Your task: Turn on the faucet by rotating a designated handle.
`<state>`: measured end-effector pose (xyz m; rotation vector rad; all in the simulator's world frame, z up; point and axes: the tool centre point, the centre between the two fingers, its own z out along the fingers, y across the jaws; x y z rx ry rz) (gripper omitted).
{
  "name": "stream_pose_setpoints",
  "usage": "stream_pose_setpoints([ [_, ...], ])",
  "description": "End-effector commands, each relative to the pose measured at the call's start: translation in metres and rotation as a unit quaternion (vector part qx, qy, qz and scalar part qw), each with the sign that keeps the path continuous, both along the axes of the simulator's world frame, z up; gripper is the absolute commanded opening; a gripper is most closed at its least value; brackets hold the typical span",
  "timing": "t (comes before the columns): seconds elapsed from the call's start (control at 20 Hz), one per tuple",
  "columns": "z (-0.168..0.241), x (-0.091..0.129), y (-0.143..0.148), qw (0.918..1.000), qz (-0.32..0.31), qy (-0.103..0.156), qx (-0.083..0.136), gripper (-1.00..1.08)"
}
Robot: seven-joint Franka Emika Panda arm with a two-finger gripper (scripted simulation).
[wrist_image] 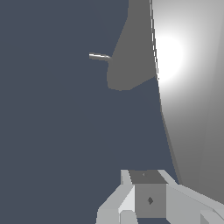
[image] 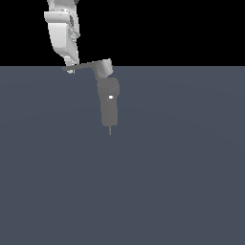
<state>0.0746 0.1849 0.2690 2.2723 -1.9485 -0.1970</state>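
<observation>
The grey faucet [image: 109, 103] stands upright on the floor, a tiny white dot on its rounded body and an angular block on top. Its handle [image: 83, 66], a long thin lever, points from that block toward the exterior view's left. My gripper [image: 71, 68] comes down from above and sits at the lever's pointed tip, touching or almost touching it. In the wrist view the handle [wrist_image: 192, 87] is a broad bright slab close by, with the faucet [wrist_image: 131, 57] body darker beyond it. The gripper [wrist_image: 148, 199] fingers show no gap between them and hold nothing.
A thin spout [image: 110, 130] pokes out below the faucet body, and shows as a small pale rod [wrist_image: 98, 56] in the wrist view. Flat blue-grey floor [image: 167, 182] surrounds the fixture on all sides. Black background lies beyond the floor's far edge.
</observation>
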Motion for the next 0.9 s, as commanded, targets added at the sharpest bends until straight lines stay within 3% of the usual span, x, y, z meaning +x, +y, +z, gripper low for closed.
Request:
stream_pose_setpoints([
  [0.0, 0.002, -0.007, -0.003, 1.0, -0.002, 0.002, -0.001, -1.0],
  [0.85, 0.01, -0.048, -0.008, 1.0, -0.002, 0.002, -0.001, -1.0],
])
